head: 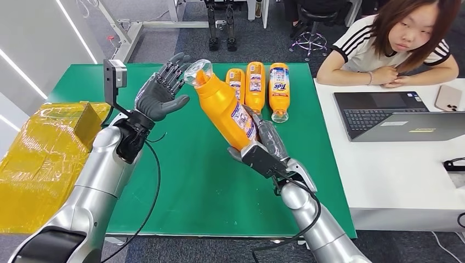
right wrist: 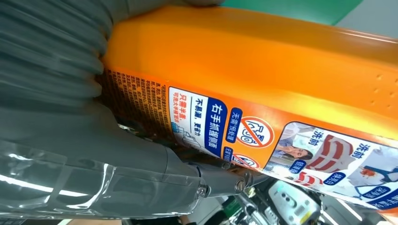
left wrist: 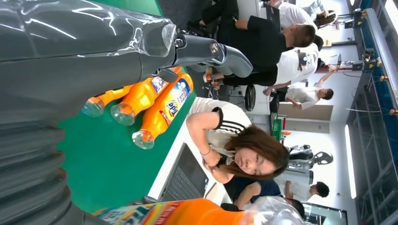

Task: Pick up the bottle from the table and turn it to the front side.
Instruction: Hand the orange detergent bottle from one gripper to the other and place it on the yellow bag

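Green table (head: pixel 181 181) lies under our arms. Our right hand (head: pixel 263 150) grips the orange bottle (head: pixel 222 104) by its bottom and holds it tilted up above the table. Our left hand (head: pixel 162 90) is open, fingers apart, right beside the bottle's clear cap (head: pixel 197 71). Three more bottles (head: pixel 255 85) lie behind.

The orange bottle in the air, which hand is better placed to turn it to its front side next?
Probably the left hand: it is open, its fingers close beside the cap end of the orange bottle. The right hand grips the base, so it is occupied supporting the bottle.
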{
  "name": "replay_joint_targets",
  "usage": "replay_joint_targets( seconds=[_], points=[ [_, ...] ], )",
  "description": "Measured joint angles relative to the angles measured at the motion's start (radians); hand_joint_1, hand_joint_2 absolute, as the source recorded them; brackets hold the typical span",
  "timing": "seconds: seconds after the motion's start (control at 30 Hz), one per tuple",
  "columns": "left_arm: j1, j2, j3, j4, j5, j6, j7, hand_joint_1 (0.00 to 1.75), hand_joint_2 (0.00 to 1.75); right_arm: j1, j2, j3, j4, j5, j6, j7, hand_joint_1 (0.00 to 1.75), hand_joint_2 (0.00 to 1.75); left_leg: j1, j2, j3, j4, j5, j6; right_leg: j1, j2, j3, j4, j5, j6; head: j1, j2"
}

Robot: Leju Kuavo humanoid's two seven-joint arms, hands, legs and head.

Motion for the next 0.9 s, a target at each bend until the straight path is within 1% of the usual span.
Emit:
replay_joint_targets(
  seconds=[0.1, 0.2, 0.4, 0.53, 0.7, 0.9],
  points=[
    [0.008, 0.009, 0.008, -0.014, 0.012, -0.007, 0.005, 0.0, 1.75, 0.0, -0.006, -0.03, -0.009, -0.022, -0.012, -0.016, 1.75, 1.75, 0.0, 0.0, 0.0, 0.0, 0.0, 0.0, 0.0, 0.0, 0.0, 0.0, 0.0, 0.0, 0.0, 0.0],
    [0.017, 0.016, 0.01, -0.027, 0.023, -0.019, 0.014, 0.0, 1.75, 0.0, -0.011, -0.055, -0.024, -0.033, 0.001, -0.017, 1.75, 1.75, 0.0, 0.0, 0.0, 0.0, 0.0, 0.0, 0.0, 0.0, 0.0, 0.0, 0.0, 0.0, 0.0, 0.0],
    [0.021, 0.006, 0.009, -0.037, 0.043, -0.046, 0.016, 0.0, 1.75, -0.018, -0.001, -0.06, -0.005, -0.022, 0.023, -0.015, 1.75, 1.75, 0.0, 0.0, 0.0, 0.0, 0.0, 0.0, 0.0, 0.0, 0.0, 0.0, 0.0, 0.0, 0.0, 0.0],
    [0.02, -0.019, 0.007, -0.042, 0.058, -0.056, 0.026, 0.0, 1.75, -0.064, 0.028, -0.041, 0.058, -0.017, 0.034, -0.013, 1.75, 1.75, 0.0, 0.0, 0.0, 0.0, 0.0, 0.0, 0.0, 0.0, 0.0, 0.0, 0.0, 0.0, 0.0, 0.0],
    [0.016, -0.049, -0.005, -0.047, 0.075, -0.055, 0.039, 0.0, 1.75, -0.123, 0.077, 0.001, 0.164, -0.011, 0.041, -0.011, 1.75, 1.75, 0.0, 0.0, 0.0, 0.0, 0.0, 0.0, 0.0, 0.001, 0.0, 0.0, 0.0, 0.0, 0.0, 0.0],
    [0.016, -0.06, -0.013, -0.048, 0.076, -0.034, 0.037, 0.0, 1.75, -0.179, 0.136, 0.05, 0.262, 0.02, 0.041, -0.009, 1.75, 1.75, 0.0, 0.0, 0.0, 0.0, 0.0, 0.0, 0.0, 0.001, -0.001, 0.001, 0.0, 0.0, 0.0, 0.0]
  ],
)
